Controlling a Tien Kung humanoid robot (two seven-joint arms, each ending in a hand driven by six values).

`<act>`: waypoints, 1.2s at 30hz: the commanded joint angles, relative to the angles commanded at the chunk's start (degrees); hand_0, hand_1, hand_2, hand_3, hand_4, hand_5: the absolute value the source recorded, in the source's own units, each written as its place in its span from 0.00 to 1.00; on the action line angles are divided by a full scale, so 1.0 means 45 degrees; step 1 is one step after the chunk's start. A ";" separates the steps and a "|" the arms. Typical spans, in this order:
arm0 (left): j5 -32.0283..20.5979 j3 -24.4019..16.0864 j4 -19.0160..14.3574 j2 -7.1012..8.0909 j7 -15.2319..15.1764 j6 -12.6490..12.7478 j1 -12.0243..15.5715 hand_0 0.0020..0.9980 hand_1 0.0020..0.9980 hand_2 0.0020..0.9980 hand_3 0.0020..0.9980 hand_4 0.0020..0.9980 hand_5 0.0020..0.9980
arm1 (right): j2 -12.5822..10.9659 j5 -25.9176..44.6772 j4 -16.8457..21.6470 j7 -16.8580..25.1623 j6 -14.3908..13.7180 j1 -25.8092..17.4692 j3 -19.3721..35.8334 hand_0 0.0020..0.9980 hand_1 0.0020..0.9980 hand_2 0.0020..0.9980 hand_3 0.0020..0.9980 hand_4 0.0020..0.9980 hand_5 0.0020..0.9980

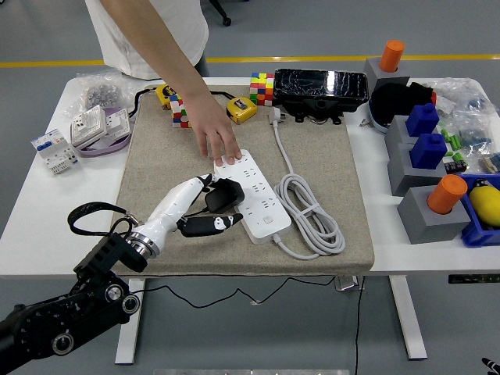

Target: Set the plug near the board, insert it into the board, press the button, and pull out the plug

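1. While my left hand (pixel 205 205) sits clenched around the black plug (pixel 224 194), that plug lies just beside the near-left edge of the white power board (pixel 255 195), on the grey mat (pixel 328 148).
2. From the head view I cannot tell whether the prongs face the sockets; if they are tilted, pushing in could skid the plug across the board's face instead of seating it.
3. A person's hand (pixel 216 138) presses the board's far end, touching it. If that hand lifts, my push from the left could shove the board right into the coiled white cable (pixel 306 215).
4. My grip looks shallow, thumb low and fingers over the top, so the plug might twist out under load.
5. My right hand is out of view and cannot help.
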 joint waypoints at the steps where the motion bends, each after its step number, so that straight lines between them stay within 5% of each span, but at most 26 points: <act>1: 0.0002 0.0004 0.0007 -0.0027 -0.0002 -0.0002 -0.0029 0.71 0.78 0.74 0.74 0.85 0.41 | 0.0002 0.0002 -0.0001 0.0000 -0.0001 -0.0009 0.0004 0.57 0.63 0.61 0.54 0.88 0.41; 26: -0.0045 0.0034 0.1236 -0.0988 0.0285 -0.0182 -0.0972 0.71 0.78 0.74 0.74 0.85 0.41 | 0.0067 0.0009 0.0013 0.0002 0.0007 -0.0020 0.0109 0.57 0.63 0.61 0.54 0.88 0.41; 31: 0.0033 -0.0222 0.1032 -0.0959 0.0092 -0.0074 -0.0869 0.71 0.78 0.74 0.74 0.85 0.41 | 0.0070 0.0000 0.0006 0.0001 0.0007 -0.0017 0.0131 0.57 0.63 0.61 0.54 0.88 0.41; 36: 0.0451 -0.0533 0.0127 -0.0483 -0.0204 0.0234 -0.0428 0.71 0.78 0.74 0.74 0.85 0.41 | 0.0070 -0.0031 0.0005 -0.0004 0.0010 -0.0030 0.0133 0.57 0.63 0.61 0.54 0.88 0.41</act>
